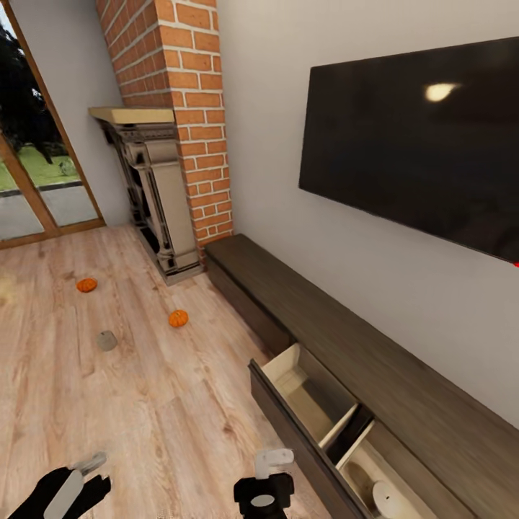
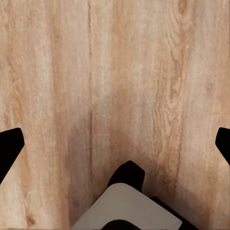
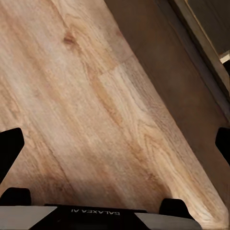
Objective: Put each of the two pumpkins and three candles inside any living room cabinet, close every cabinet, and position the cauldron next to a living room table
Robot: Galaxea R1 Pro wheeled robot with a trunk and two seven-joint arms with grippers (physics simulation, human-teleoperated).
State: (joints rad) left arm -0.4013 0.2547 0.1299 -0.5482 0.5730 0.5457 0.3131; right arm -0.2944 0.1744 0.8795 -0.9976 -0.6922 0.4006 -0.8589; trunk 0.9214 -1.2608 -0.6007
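Even, bright, soft daylight-style render. Light seems to enter from the glass door (image 1: pixel 32 180) at far left; outside looks washed and slightly blurry. One small glare spot on the dark TV screen (image 1: pixel 432 137), otherwise matte. Wood floor (image 1: pixel 108 389) evenly lit, only faint contact shadows under the small objects on it. Open drawer (image 1: pixel 317 404) interior pale, deeper parts fall dark. Head view has strong wide-angle slant; brick chimney (image 1: pixel 176 108) and walls lean. All frames soft, upscaled, mild compression smear. Left wrist view: vague dark shadow patch on planks. Right wrist view: broad brown shade band along the cabinet base.
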